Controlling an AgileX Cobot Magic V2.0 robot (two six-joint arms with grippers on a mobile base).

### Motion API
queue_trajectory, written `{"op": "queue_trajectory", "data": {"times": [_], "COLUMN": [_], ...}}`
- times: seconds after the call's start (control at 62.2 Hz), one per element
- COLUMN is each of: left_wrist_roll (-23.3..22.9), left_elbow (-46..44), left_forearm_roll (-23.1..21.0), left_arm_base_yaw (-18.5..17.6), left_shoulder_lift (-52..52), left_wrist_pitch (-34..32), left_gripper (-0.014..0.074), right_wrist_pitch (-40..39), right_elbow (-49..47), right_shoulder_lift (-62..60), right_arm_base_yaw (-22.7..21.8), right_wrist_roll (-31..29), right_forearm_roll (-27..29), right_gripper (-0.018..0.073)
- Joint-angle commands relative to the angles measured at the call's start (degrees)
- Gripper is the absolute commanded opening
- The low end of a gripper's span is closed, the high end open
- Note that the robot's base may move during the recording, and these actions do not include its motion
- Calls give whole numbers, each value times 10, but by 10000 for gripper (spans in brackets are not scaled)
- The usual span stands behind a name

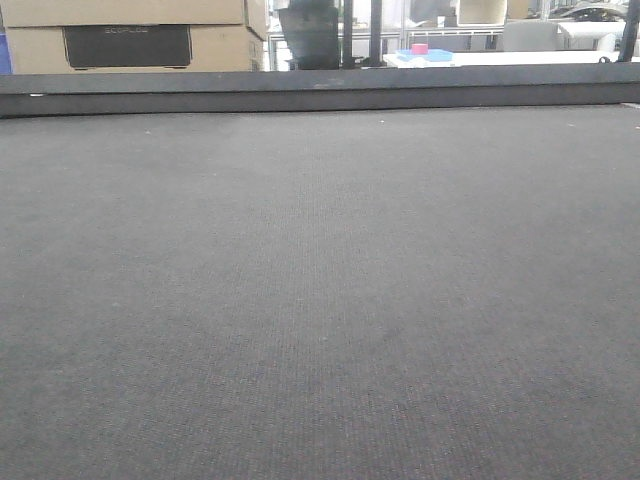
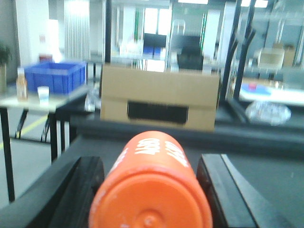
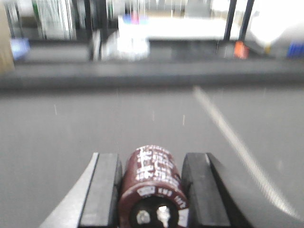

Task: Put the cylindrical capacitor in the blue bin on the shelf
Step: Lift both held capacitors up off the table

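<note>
In the right wrist view my right gripper [image 3: 151,159] is shut on a dark brown cylindrical capacitor [image 3: 153,183]. It has white print and two metal terminals facing the camera, and is held just above the grey table top [image 3: 71,128]. In the left wrist view my left gripper [image 2: 149,161] is shut on a larger orange cylinder [image 2: 152,190] with white lettering, its flat end toward the camera. Neither gripper shows in the front view. The blue bin is in view at the far left of the left wrist view.
The grey table top [image 1: 320,300] ends at a dark raised edge [image 1: 320,90] at the back. A cardboard box [image 2: 161,97] stands beyond that edge. The blue bin [image 2: 54,76] sits on a side table at the far left. A pale stripe [image 3: 228,133] crosses the surface.
</note>
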Motion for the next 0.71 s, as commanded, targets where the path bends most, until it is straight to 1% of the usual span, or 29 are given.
{"op": "queue_trajectory", "data": {"times": [0.0,0.289,0.691], "left_wrist_roll": [0,0,0], "left_elbow": [1,1,1], "left_forearm_roll": [-4,-4,-4], "left_arm_base_yaw": [0,0,0], "left_shoulder_lift": [-27,-54,-54], "left_wrist_pitch": [-11,-11,-11], "left_gripper": [-111,-111,-111], "right_wrist_pitch": [-8,-5,-9], "right_elbow": [0,0,0], "right_shoulder_lift": [-45,-103,-107], "right_arm_base_yaw": [-1,-1,-1], "right_wrist_roll": [-4,-4,-4], "right_forearm_roll": [-1,-1,-1], "right_gripper": [-162,-162,-162]}}
